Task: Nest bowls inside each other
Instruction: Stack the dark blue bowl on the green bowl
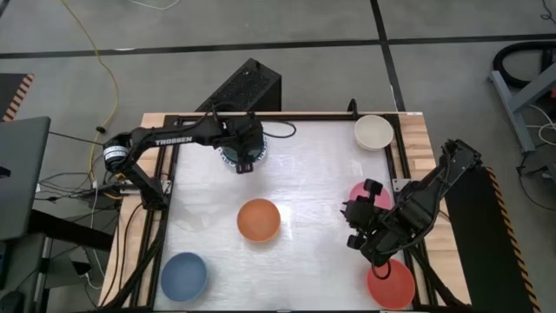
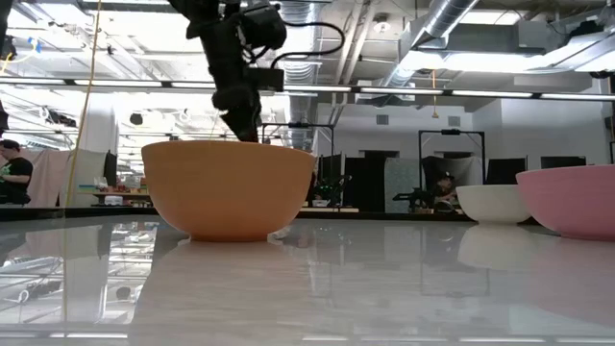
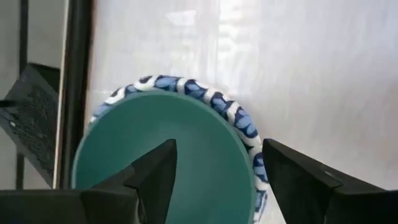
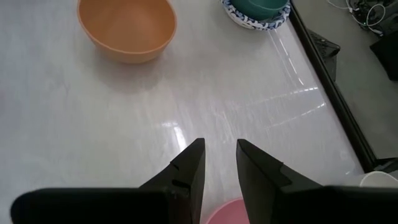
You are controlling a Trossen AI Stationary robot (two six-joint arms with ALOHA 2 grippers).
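Observation:
A green bowl (image 3: 149, 143) sits nested inside a white bowl with a blue patterned rim (image 3: 208, 96) near the table's far left; the pair also shows in the right wrist view (image 4: 258, 12). My left gripper (image 3: 219, 146) hangs open just above them, one finger over the green bowl's hollow and one outside the rim, touching neither. In the high view this gripper (image 1: 243, 156) covers most of the stack. An orange bowl (image 1: 259, 219) stands at the table's middle. My right gripper (image 1: 354, 228) waits open over the right side, near the pink bowl.
A blue bowl (image 1: 183, 276) stands at the near left and a red bowl (image 1: 391, 285) at the near right. A pink bowl (image 1: 358, 191) is partly under the right arm. A cream bowl (image 1: 373, 131) is at the far right corner. A black frame (image 1: 165, 174) borders the table.

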